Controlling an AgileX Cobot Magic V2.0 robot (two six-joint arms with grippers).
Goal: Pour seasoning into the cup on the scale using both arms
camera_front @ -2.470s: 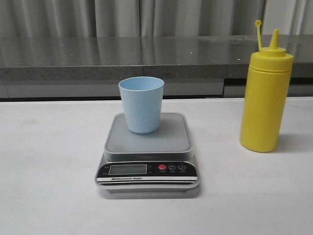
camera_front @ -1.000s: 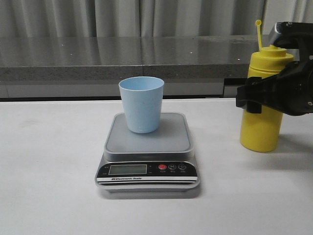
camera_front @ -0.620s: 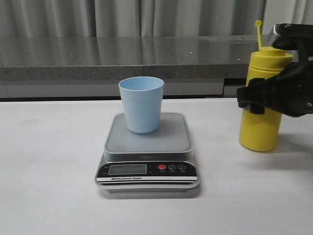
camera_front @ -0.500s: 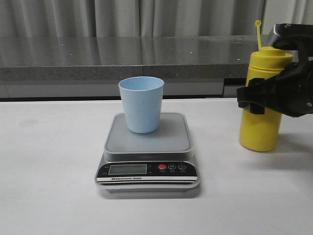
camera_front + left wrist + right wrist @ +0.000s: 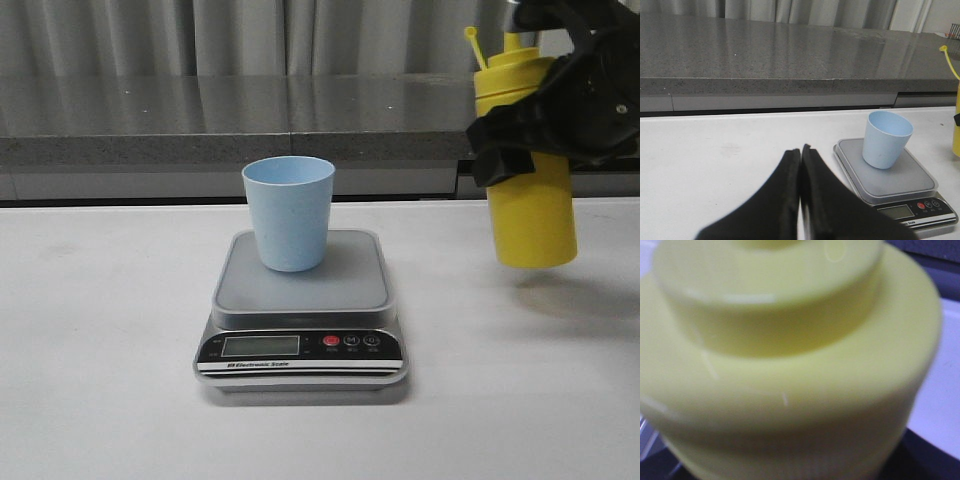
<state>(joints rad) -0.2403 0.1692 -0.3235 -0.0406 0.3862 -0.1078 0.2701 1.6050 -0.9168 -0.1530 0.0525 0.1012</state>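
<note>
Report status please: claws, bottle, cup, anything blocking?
Right claw shut on yellow bottle, lifted off table, upright. Left claw shut, empty. Cup upright on scale. Path clear.

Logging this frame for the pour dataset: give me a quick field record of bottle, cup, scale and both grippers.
seasoning bottle: yellow, lifted clear of the table, near upright, right of the scale
right gripper: clamped around the bottle's upper body
cup: pale blue, upright on the scale platform, looks empty
scale: centre of the white table, display reading illegible
left gripper: fingers together, holding nothing, high over the table to the left of the scale
pour: not begun
</note>
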